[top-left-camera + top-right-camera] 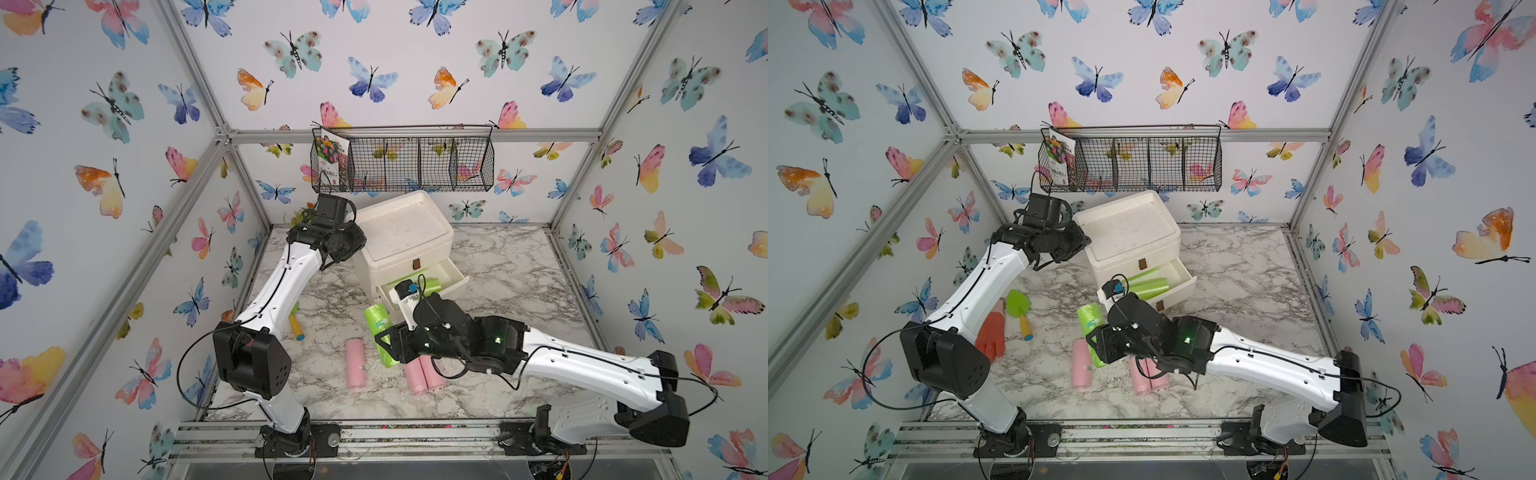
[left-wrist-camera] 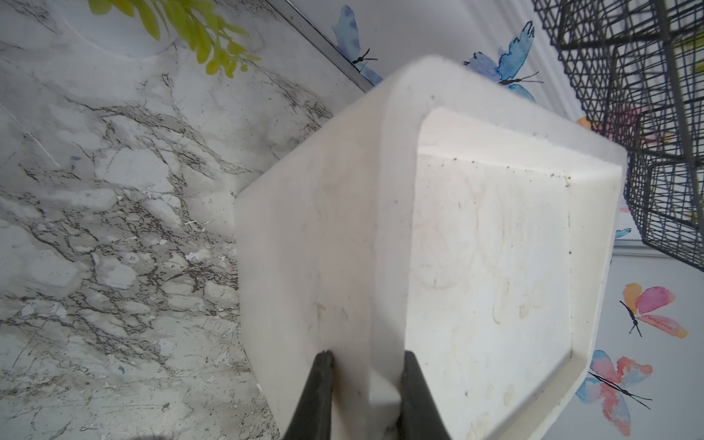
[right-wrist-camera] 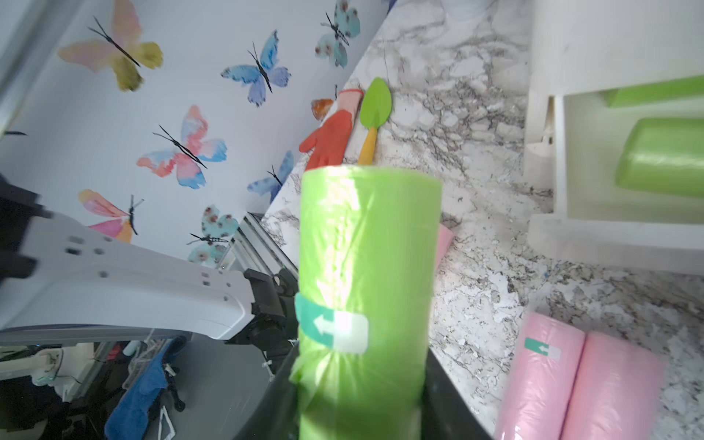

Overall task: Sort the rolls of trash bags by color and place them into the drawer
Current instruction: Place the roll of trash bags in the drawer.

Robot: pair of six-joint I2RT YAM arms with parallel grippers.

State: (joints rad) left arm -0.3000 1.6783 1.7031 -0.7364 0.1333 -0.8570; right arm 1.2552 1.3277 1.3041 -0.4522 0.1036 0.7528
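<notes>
Now the right hand (image 3: 360,411) pinches a light green crinkly plastic roll of trash bags (image 3: 367,244) by its labelled end, just in front of the open drawer (image 1: 457,276) of the white plastic cabinet (image 1: 399,232). The roll looks light, squashy and likely slippery. The left hand (image 2: 365,358) clamps the cabinet rim.

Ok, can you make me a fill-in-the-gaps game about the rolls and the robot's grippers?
1. The right gripper holds a ____ roll.
2. The open drawer has ____ green rolls in it.
3. ____ pink rolls lie on the table.
4. The left gripper is clamped on the rim of the ____ cabinet.
Missing words: green; two; three; white.
</notes>
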